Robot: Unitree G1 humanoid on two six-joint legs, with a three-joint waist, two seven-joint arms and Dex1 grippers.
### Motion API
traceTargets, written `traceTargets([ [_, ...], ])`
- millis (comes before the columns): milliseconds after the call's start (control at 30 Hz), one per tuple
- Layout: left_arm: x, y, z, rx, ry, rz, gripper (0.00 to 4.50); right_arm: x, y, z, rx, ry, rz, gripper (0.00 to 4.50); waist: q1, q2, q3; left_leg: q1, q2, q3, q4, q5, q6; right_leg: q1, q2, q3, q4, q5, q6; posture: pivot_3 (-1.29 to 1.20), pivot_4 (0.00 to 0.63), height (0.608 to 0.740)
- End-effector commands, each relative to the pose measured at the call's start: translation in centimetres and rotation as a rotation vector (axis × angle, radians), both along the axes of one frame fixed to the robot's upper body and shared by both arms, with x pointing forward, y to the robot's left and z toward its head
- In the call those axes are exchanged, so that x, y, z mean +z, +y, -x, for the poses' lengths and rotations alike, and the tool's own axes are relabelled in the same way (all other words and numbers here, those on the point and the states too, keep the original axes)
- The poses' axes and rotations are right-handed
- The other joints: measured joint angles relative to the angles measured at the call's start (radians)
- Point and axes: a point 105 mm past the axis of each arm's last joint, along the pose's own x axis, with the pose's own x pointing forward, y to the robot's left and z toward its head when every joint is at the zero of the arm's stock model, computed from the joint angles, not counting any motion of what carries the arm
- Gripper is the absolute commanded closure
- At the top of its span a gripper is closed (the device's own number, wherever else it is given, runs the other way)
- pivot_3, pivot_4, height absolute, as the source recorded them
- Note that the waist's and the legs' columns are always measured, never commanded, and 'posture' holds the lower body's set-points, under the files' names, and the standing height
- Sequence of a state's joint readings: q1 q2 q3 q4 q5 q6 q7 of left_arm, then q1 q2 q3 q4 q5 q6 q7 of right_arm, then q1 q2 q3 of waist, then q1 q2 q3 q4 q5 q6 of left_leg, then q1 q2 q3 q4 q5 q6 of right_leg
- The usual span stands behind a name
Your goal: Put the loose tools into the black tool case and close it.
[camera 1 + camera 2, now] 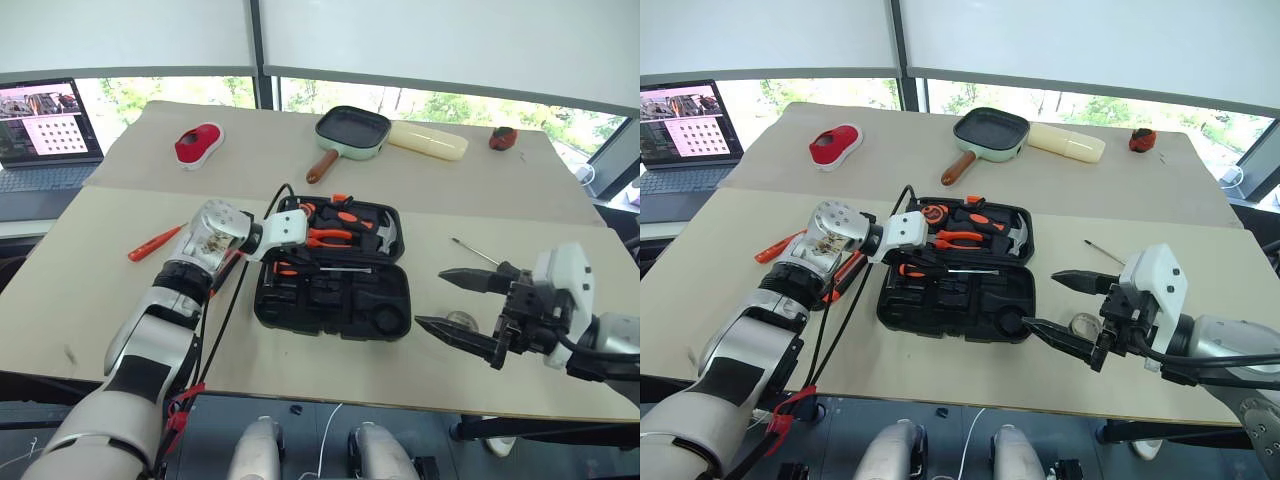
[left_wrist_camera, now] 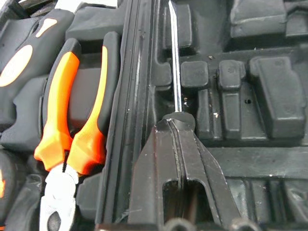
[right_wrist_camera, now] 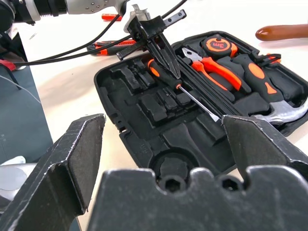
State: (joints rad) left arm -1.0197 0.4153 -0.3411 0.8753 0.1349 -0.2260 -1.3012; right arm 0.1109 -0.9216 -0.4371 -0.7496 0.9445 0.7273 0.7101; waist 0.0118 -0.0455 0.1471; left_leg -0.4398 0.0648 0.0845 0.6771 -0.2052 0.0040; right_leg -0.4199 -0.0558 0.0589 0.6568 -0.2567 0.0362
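Observation:
The black tool case (image 1: 330, 325) lies open and flat in mid-table. My left gripper (image 3: 174, 73) is shut over an orange-and-black screwdriver (image 3: 159, 72) that lies along the case's hinge line. Its tips meet at the black collar where the steel shaft (image 2: 176, 72) begins; whether they pinch it I cannot tell. My right gripper (image 1: 430, 297) hangs open to the right of the case, holding nothing. A greyish tape roll (image 1: 1085, 325) sits just behind it. A slim screwdriver (image 1: 475, 250) lies further right. An orange screwdriver (image 1: 155, 243) lies left of my left arm, and an orange-and-black tool (image 3: 113, 48) is partly under it.
Orange pliers (image 1: 330, 238) and a hammer (image 1: 388, 235) sit in the case's far half. At the table's back are a green pan (image 1: 352, 135), a cream block (image 1: 428, 140) and a red object (image 1: 200, 145). A laptop (image 1: 45, 130) stands far left.

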Motion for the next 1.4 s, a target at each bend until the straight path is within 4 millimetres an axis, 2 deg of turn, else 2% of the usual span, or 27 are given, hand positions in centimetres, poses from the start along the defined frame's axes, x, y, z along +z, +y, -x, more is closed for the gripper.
traceTargets([
  [33, -2.2, 0.0, 0.5, -0.05, -0.008, -0.109, 4.48, 0.4, -0.2, 0.0, -0.018, -0.036, 0.011, 0.0, 0.001, 0.0, 0.0, 0.0, 0.0, 0.0, 0.0, 0.0, 0.0, 0.0, 0.0, 0.0, 0.0, 0.0, 0.0, 0.0, 0.15, 0.74],
  [167, -2.2, -0.6, 0.2, -0.041, -0.02, -0.094, 4.48, -0.6, -1.2, -0.4, -0.08, -0.024, 0.039, 0.0, 0.004, 0.0, -0.001, 0.001, 0.0, 0.0, 0.0, 0.0, 0.0, 0.002, 0.0, 0.0, 0.0, 0.0, 0.0, 0.0, 0.15, 0.74],
  [233, -0.8, -0.7, -0.1, -0.024, -0.022, -0.035, 4.48, -1.2, -2.6, -0.7, -0.157, -0.023, 0.062, 0.0, 0.009, 0.0, -0.001, 0.001, 0.0, 0.0, 0.001, 0.0, 0.0, 0.002, 0.0, 0.0, 0.0, 0.0, 0.0, 0.0, 0.15, 0.74],
  [333, 3.1, -0.3, 0.1, -0.007, 0.04, 0.135, 4.48, -1.6, -5.9, -0.6, -0.32, -0.026, 0.09, 0.0, 0.008, 0.0, -0.001, 0.0, -0.001, 0.0, 0.001, 0.0, 0.0, 0.001, -0.001, 0.0, 0.0, 0.0, 0.001, 0.0, 0.15, 0.74],
  [367, 4.7, 0.0, 0.6, -0.011, 0.087, 0.205, 4.24, -1.8, -7.7, -0.4, -0.388, -0.017, 0.109, 0.0, 0.006, 0.0, -0.001, 0.0, -0.001, 0.0, 0.001, 0.0, 0.001, 0.0, -0.001, 0.0, 0.001, 0.0, 0.001, 0.0, 0.15, 0.74],
  [467, 7.1, 0.6, 2.2, -0.04, 0.166, 0.296, 3.45, -2.0, -10.5, 0.3, -0.483, 0.003, 0.148, 0.0, -0.001, 0.001, -0.001, -0.002, 0.0, -0.001, 0.001, 0.0, 0.001, -0.002, 0.0, 0.0, 0.001, 0.0, 0.0, 0.0, 0.15, 0.74],
  [567, 10.5, 1.4, 6.8, -0.146, 0.311, 0.391, 2.38, -2.0, -15.7, 1.5, -0.64, 0.034, 0.231, 0.0, -0.013, 0.003, -0.001, -0.001, 0.0, -0.001, 0.0, 0.0, 0.001, -0.001, 0.0, 0.0, 0.002, -0.001, 0.0, 0.0, 0.15, 0.74],
  [633, 11.0, 1.4, 8.6, -0.173, 0.35, 0.397, 1.73, -1.8, -17.0, 1.6, -0.669, 0.039, 0.25, 0.0, -0.021, 0.005, -0.001, -0.001, 0.0, 0.0, 0.0, 0.0, 0.0, -0.001, 0.0, 0.001, 0.002, -0.001, 0.001, 0.0, 0.15, 0.74],
  [667, 11.1, 1.2, 9.2, -0.176, 0.355, 0.397, 1.24, -1.7, -17.4, 1.4, -0.671, 0.039, 0.257, 0.0, -0.023, 0.005, -0.001, 0.0, 0.0, -0.001, 0.0, 0.0, 0.0, 0.0, 0.0, 0.0, 0.002, -0.001, 0.001, 0.0, 0.15, 0.74],
  [733, 11.1, 0.9, 10.1, -0.18, 0.36, 0.397, 0.61, -1.9, -17.9, 0.7, -0.666, 0.036, 0.301, 0.0, -0.024, 0.005, -0.002, 0.002, 0.0, 0.0, 0.0, 0.0, 0.0, 0.002, 0.0, 0.001, 0.002, -0.001, 0.001, 0.0, 0.15, 0.74],
  [767, 11.0, 0.7, 10.5, -0.183, 0.366, 0.395, 0.11, -2.2, -18.0, 0.0, -0.656, 0.037, 0.334, 0.0, -0.025, 0.005, -0.002, 0.004, 0.0, 0.0, 0.001, 0.0, 0.0, 0.003, 0.0, 0.001, 0.003, -0.002, 0.001, 0.0, 0.15, 0.74],
  [833, 10.9, 0.3, 11.2, -0.194, 0.374, 0.393, 0.01, -2.6, -18.1, -1.3, -0.634, 0.027, 0.394, 0.0, -0.028, 0.005, -0.001, 0.006, 0.0, 0.0, 0.001, 0.001, 0.001, 0.004, 0.0, 0.002, 0.003, -0.003, 0.004, 0.0, 0.15, 0.74],
  [933, 10.8, -0.1, 11.5, -0.19, 0.366, 0.4, 0.01, -2.9, -18.5, -4.7, -0.618, -0.036, 0.518, 0.0, -0.033, 0.007, 0.0, 0.013, 0.0, 0.0, 0.0, 0.001, 0.001, 0.01, 0.001, 0.003, 0.002, -0.004, 0.005, 0.0, 0.15, 0.74],
  [967, 10.8, -0.1, 11.6, -0.184, 0.362, 0.407, 0.01, -3.0, -18.6, -6.4, -0.616, -0.054, 0.536, 0.0, -0.034, 0.007, 0.001, 0.015, 0.0, 0.001, -0.001, 0.001, 0.001, 0.012, 0.001, 0.004, 0.001, -0.005, 0.005, 0.0, 0.15, 0.74],
  [1067, 10.8, -0.2, 11.8, -0.176, 0.352, 0.414, 0.01, -3.4, -18.6, -9.3, -0.588, -0.055, 0.553, 0.0, -0.041, 0.009, 0.002, 0.017, -0.001, 0.002, -0.002, 0.001, 0.001, 0.013, 0.001, 0.005, 0.0, -0.004, 0.004, 0.0, 0.15, 0.74],
  [1133, 10.8, -0.1, 12.0, -0.171, 0.342, 0.415, 0.01, -4.3, -18.5, -10.3, -0.539, -0.006, 0.573, 0.0, -0.031, 0.01, 0.003, 0.017, -0.001, 0.001, -0.004, 0.001, 0.001, 0.013, 0.001, 0.005, 0.0, -0.002, 0.0, 0.0, 0.15, 0.74],
  [1400, 10.8, 0.1, 12.1, -0.136, 0.298, 0.421, 0.01, -7.3, -19.2, -12.0, -0.467, 0.222, 0.644, 0.0, -0.028, 0.01, 0.003, 0.015, -0.004, 0.003, -0.006, 0.001, 0.002, 0.012, -0.002, 0.005, -0.002, -0.004, 0.001, 0.0, 0.15, 0.74],
])
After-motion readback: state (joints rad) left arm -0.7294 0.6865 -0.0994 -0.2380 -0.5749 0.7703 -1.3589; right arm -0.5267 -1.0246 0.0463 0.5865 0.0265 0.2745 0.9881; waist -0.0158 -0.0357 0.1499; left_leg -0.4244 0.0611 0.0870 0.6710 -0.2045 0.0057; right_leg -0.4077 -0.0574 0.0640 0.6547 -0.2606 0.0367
